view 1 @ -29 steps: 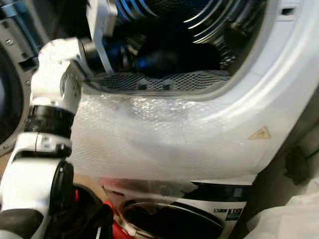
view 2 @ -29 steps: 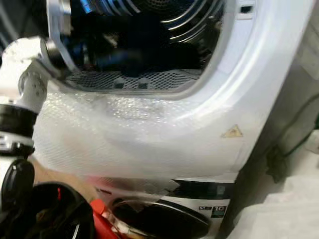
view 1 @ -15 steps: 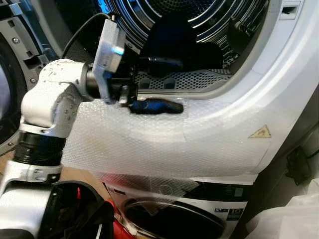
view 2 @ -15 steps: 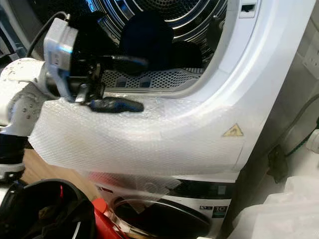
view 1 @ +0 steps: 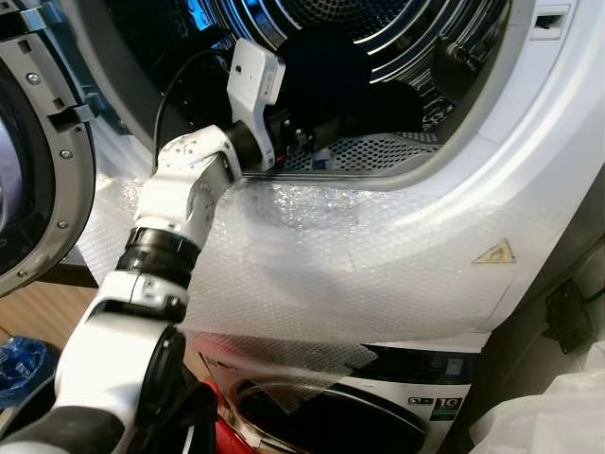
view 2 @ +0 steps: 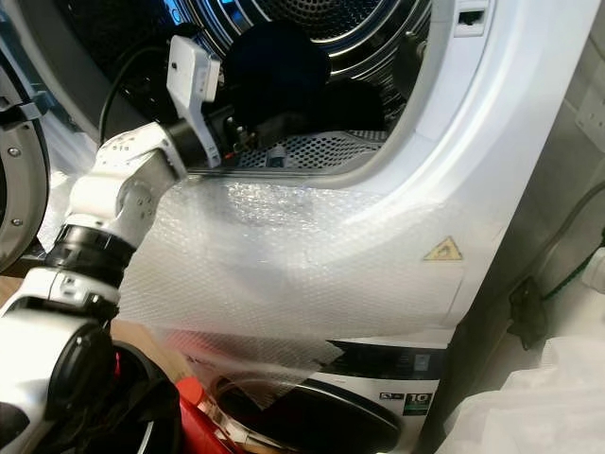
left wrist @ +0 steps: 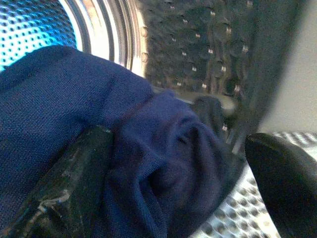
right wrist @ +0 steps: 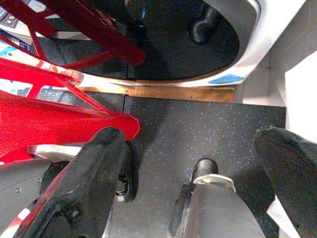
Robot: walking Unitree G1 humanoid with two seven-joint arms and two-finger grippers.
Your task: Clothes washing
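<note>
Reaching the left gripper [left wrist: 173, 183] into the dryer drum [view 1: 397, 38], fingers spread apart around dark blue clothes [left wrist: 74, 99]; right gripper [right wrist: 193, 163] hanging wide open above the floor [right wrist: 208, 129].

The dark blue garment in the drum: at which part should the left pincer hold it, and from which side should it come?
Best grip looks like the bunched fold of the dark blue garment lying at the front of the drum, just behind the perforated sill. Come straight in through the door opening; the left pincer is open with its fingers on either side of that raised fold, so closing there should gather enough cloth.
</note>
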